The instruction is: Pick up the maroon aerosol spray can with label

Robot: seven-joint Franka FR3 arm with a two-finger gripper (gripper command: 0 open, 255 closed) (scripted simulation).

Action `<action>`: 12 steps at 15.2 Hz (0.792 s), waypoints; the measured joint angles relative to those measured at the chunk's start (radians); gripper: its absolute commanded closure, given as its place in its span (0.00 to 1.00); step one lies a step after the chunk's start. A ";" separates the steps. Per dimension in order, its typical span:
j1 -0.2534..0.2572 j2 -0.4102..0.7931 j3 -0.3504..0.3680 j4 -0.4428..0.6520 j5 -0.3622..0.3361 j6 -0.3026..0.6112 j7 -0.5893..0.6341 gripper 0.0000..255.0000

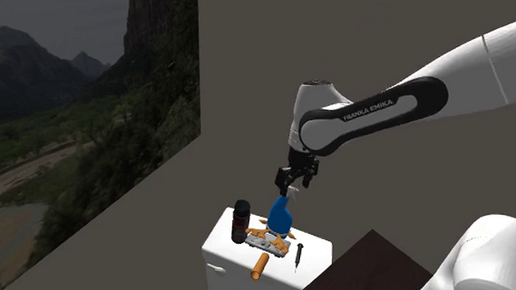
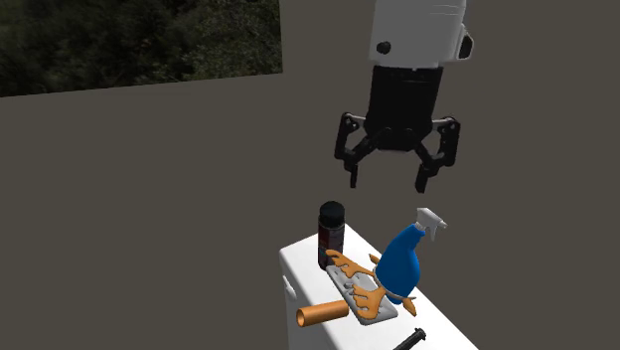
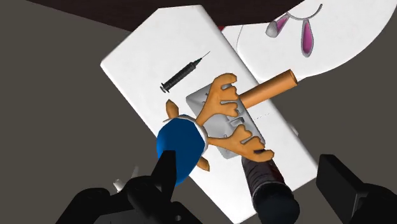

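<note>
spray can upright beside tray holding antlers

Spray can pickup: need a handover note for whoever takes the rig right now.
Gripper: open, empty, hanging above the white box, touching nothing.
Spray can: dark, upright at one end of the box top, beside the orange antlers. A blue spray bottle stands close by.
Done: no grasp yet; the can is untouched.
Left: come down over the can, probably keeping off the blue bottle, then close and lift.
</note>
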 measured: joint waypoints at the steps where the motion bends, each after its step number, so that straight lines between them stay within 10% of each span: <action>1: 0.005 0.035 0.008 0.006 -0.003 0.035 0.012 0.00; 12: 0.037 0.468 0.026 0.218 -0.109 0.324 0.111 0.00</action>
